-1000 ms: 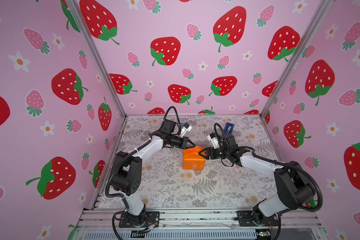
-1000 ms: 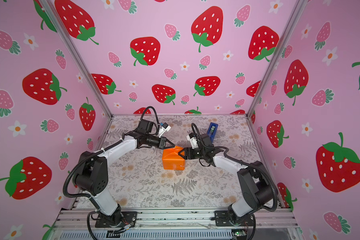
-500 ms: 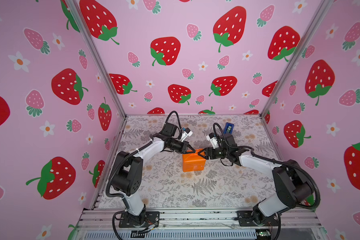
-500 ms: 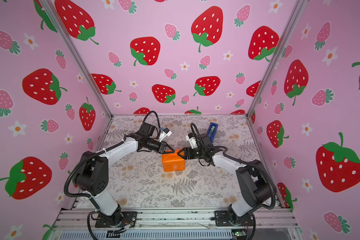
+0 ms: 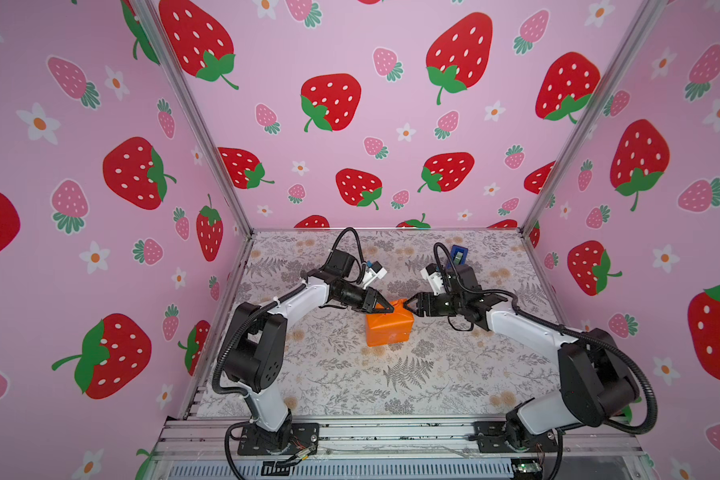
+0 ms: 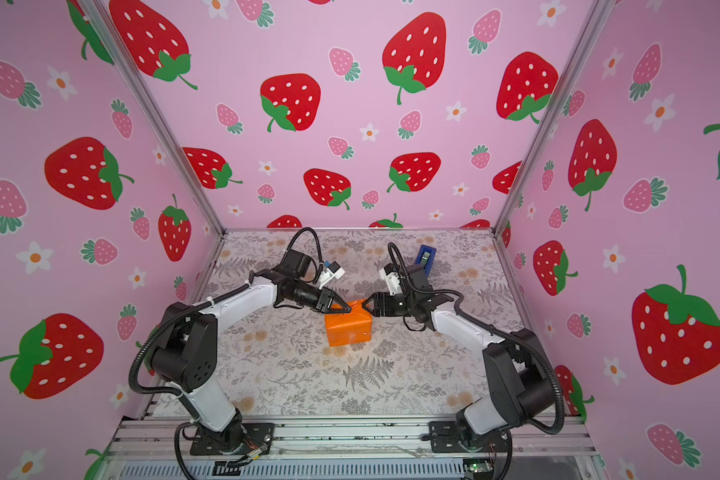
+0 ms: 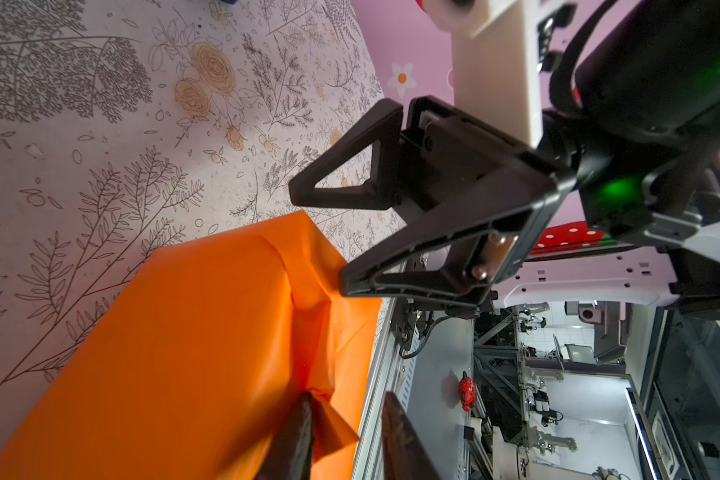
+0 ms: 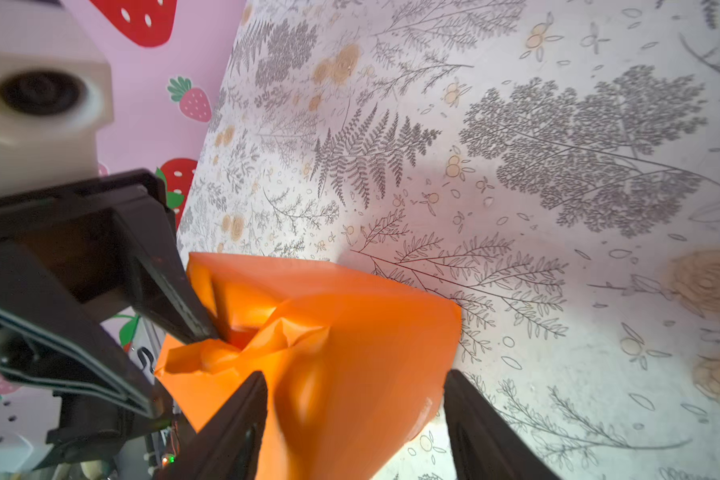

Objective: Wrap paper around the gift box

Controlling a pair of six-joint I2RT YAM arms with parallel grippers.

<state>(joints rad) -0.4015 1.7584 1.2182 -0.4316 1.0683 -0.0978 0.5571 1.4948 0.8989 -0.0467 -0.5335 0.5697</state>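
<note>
- The pink walls (image 5: 350,62) fill the upper two-thirds of both top views: smooth panels printed with red strawberries and white flowers, joined by bare metal posts.
- The desk (image 5: 433,374) spans the lower middle, flat under a matte grey-and-tan cloth of ferns and roses.
- The left arm (image 5: 300,297) and the right arm (image 5: 524,328), with white shells, black joints and ribbed black hoses, reach in from the lower corners and meet at centre frame.
- The paper (image 5: 387,328) sits at the middle of the desk as a boxy bright-orange parcel. It is glossy, taut on its broad faces and crumpled into folds at its far end. The gift box itself does not show, since the paper covers it.
- The right claw (image 8: 354,374) is wide open, its black triangular fingers (image 7: 350,183) straddling the parcel's far right corner. In the left wrist view one fingertip presses into the folded end, while the other sits just off the paper's corner.
- The left claw (image 7: 346,399) is parted narrowly, with background showing through the gap. One finger (image 7: 296,436) touches a creased flap at the parcel's far left, and it grips nothing.
- A small blue tape dispenser (image 5: 458,254) stands upright behind the right arm, near the back wall.
</note>
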